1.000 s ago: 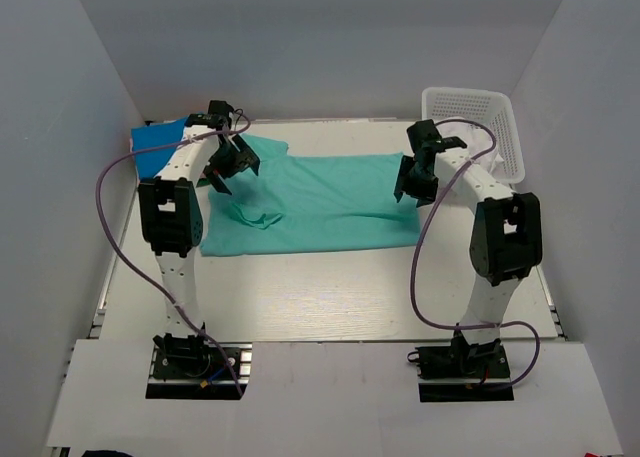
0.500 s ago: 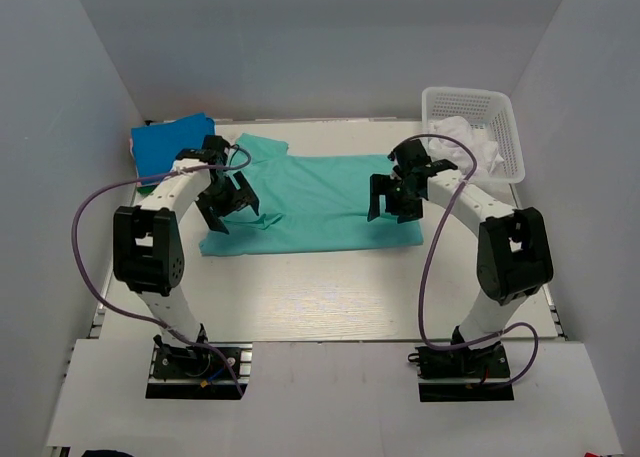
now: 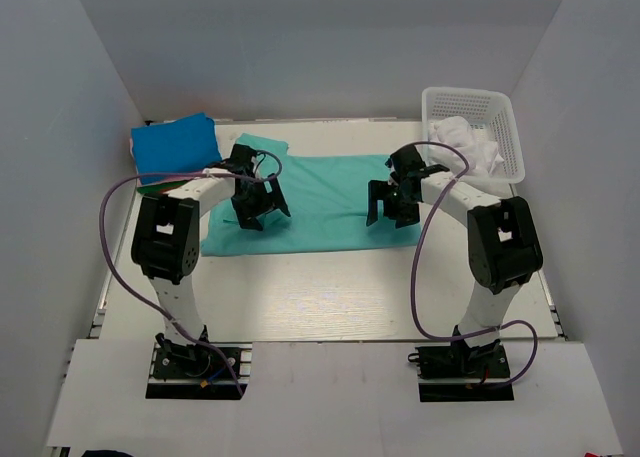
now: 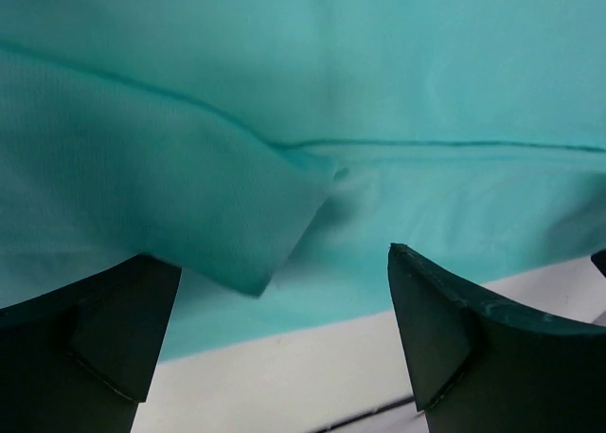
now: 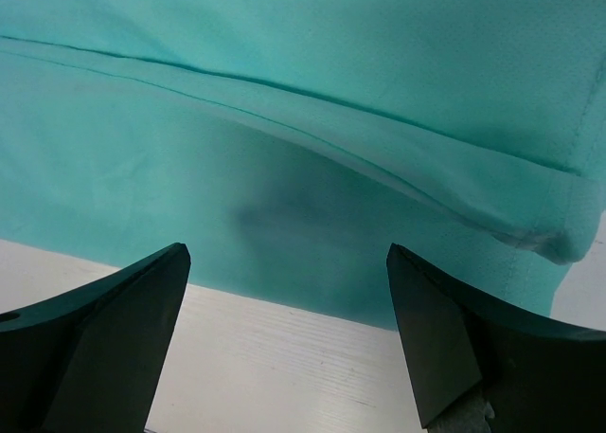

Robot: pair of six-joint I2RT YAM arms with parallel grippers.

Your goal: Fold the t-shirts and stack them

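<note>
Left claw (image 3: 260,207): I see it released, jaws wide, low over the left part of the teal t-shirt (image 3: 325,202), above a turned-over flap of cloth.
Right claw (image 3: 392,209): released too, gripping nothing, low over the shirt's right end near its hem.
Teal t-shirt: spread across the middle of the surface (image 3: 330,287).
Blue t-shirt (image 3: 172,145): folded, far left corner.
Basket (image 3: 470,99): far right corner, white cloth (image 3: 462,137) inside.

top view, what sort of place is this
Likely a robot lab test cell: bare white walls around a table, left arm and right arm bolted at its edge, teal t-shirt laid out.
</note>
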